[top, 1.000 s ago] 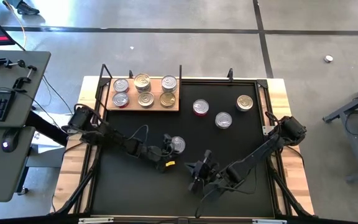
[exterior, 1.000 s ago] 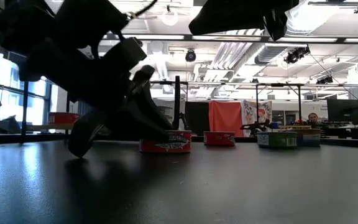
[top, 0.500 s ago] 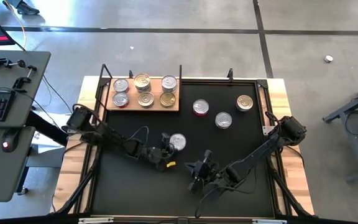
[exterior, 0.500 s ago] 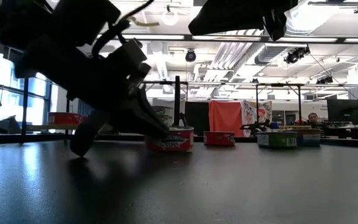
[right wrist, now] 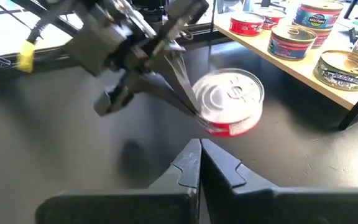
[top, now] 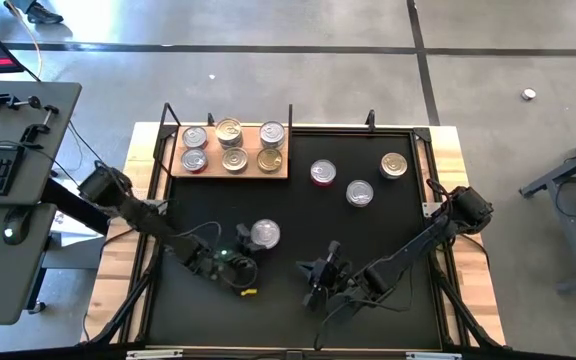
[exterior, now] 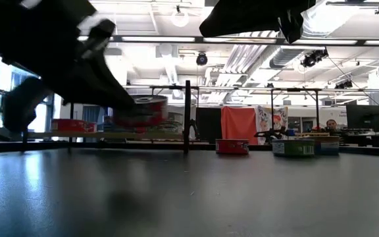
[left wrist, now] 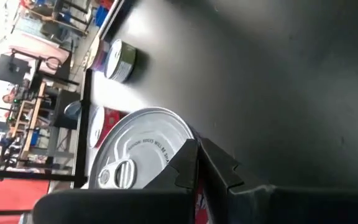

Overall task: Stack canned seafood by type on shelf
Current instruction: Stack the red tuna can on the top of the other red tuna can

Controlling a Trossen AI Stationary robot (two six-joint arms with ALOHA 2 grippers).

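Black table mat [top: 298,290] under everything, with the wooden shelf [top: 230,172] along its far left edge, already carrying tins in two rows of three spots, some stacked two high

Three more tins loose on the mat right of the shelf: a red-sided one [top: 323,173], a silver one [top: 359,193] and a gold-lidded one [top: 393,165], all well apart from the arms

Left arm swung back toward its own side since half a second ago, elbow now out over the table's left edge, left gripper [top: 245,246] pulled toward the near left of the mat

Red-sided silver-lidded tin [top: 265,234] clenched between the left fingers and no longer on the mat: resting flat a second ago in the low view, now raised [exterior: 141,109] clear of the surface at about shelf height

Meaning for the task, as a judgement: pick done, carry to the shelf begun, placement on a matching red-sided stack not yet made

Right gripper [top: 314,281] parked low near the mat's middle front, fingers pressed together on nothing [right wrist: 199,163]

Lift plain only in the low view; overhead view shows just a sideways shift. Right wrist view alone shows the tin [right wrist: 232,101] tilted, pinched at its rim by thin fingers, with the shelf tins behind. Left wrist view alone shows the pull-tab lid [left wrist: 138,155] close up
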